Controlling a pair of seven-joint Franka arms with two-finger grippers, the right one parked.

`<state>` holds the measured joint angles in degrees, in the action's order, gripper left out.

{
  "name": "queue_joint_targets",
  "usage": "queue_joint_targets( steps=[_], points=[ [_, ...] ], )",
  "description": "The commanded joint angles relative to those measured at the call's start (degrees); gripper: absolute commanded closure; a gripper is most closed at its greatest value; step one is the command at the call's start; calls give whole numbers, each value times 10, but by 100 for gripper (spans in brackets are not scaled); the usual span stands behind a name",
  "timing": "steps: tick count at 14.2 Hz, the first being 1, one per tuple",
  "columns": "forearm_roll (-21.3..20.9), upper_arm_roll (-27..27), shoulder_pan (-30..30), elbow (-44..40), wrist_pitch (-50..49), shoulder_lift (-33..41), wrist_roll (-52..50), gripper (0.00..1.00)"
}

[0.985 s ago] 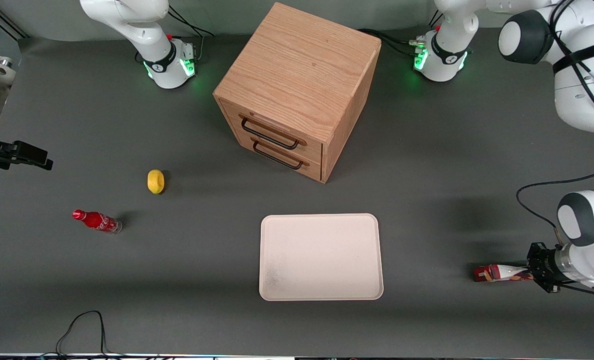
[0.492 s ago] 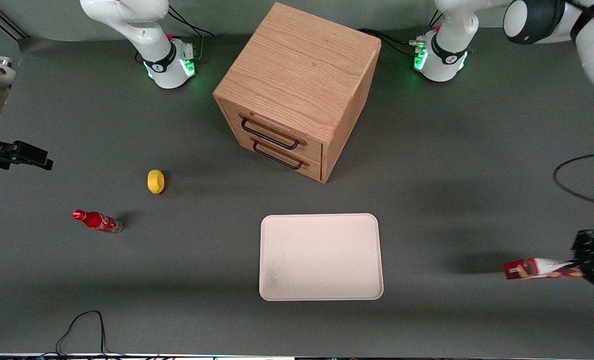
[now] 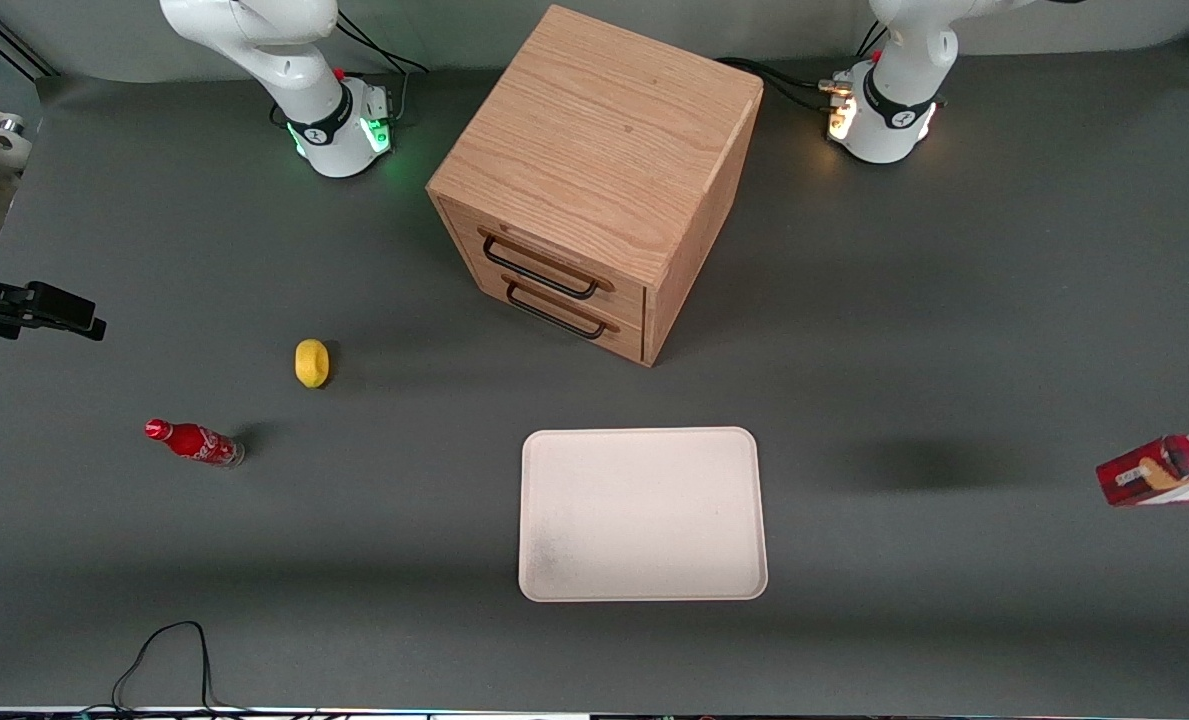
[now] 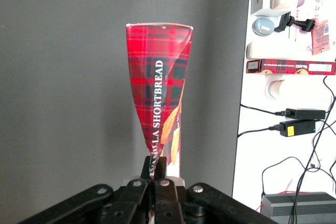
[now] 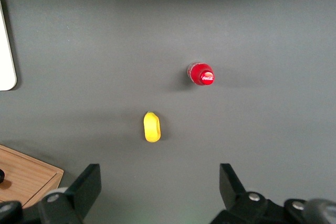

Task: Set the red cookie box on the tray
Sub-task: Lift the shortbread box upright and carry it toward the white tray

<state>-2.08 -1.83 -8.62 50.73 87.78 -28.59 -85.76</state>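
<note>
The red cookie box is a tartan-red carton that hangs in the air at the working arm's end of the table, its shadow on the mat below. Only one end of it shows in the front view; the gripper is outside that view. In the left wrist view my gripper is shut on the box's squashed end, and the box points away from the camera. The cream-white tray lies flat at the table's middle, nearer to the front camera than the cabinet, well apart from the box.
A wooden two-drawer cabinet stands farther from the front camera than the tray. A yellow lemon and a small red soda bottle lie toward the parked arm's end. In the left wrist view the table's edge shows beside the held box.
The box has risen off the table and moved farther toward the working arm's end. The gripper and forearm have left the front view.
</note>
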Motion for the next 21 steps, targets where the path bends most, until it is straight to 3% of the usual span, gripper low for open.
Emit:
queue_joint_targets(
  steps=[1,4,12,16,21],
  points=[
    [-1,2,6,13,-6,7,18,100],
    [1,3,39,16,-16,6,-6,100],
    [-1,3,183,43,-6,-6,-207,100],
    [-3,3,265,48,13,-24,-133,100],
    [-1,3,330,47,13,-36,50,100]
  ],
)
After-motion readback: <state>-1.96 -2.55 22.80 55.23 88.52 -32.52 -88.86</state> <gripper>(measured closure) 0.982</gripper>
